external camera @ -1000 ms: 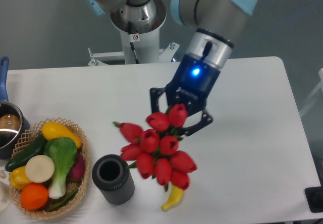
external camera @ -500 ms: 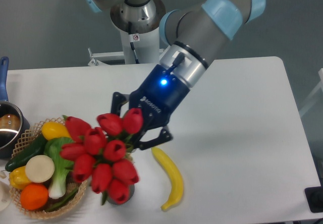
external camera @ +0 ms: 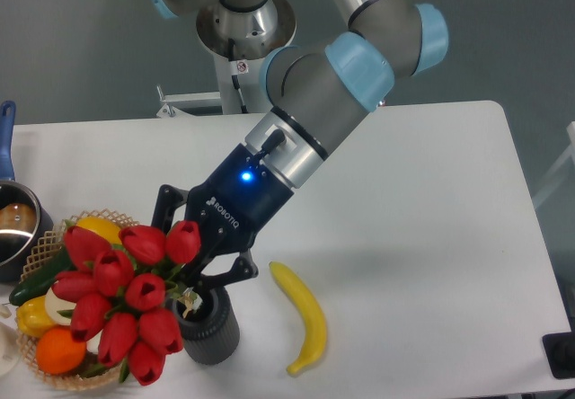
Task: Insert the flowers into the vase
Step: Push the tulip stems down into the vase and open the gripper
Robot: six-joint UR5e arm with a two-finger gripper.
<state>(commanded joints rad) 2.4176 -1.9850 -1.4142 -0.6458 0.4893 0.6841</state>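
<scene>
The tool [external camera: 190, 257] was clamped on the stems of the flowers [external camera: 121, 296], holding the red bunch tilted over the basket [external camera: 36, 370] of produce, just left of the vase [external camera: 210, 328], which stood upright on the white surface [external camera: 422, 219] near a banana [external camera: 304, 314].

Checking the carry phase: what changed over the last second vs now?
The gripper, shut on the flowers, swung left across the table, from over the banana to above the vase. The bunch now overlaps the basket in the picture, with the stem end over the vase mouth. The banana came into full view. Vase, basket, banana and pot stayed put.
</scene>
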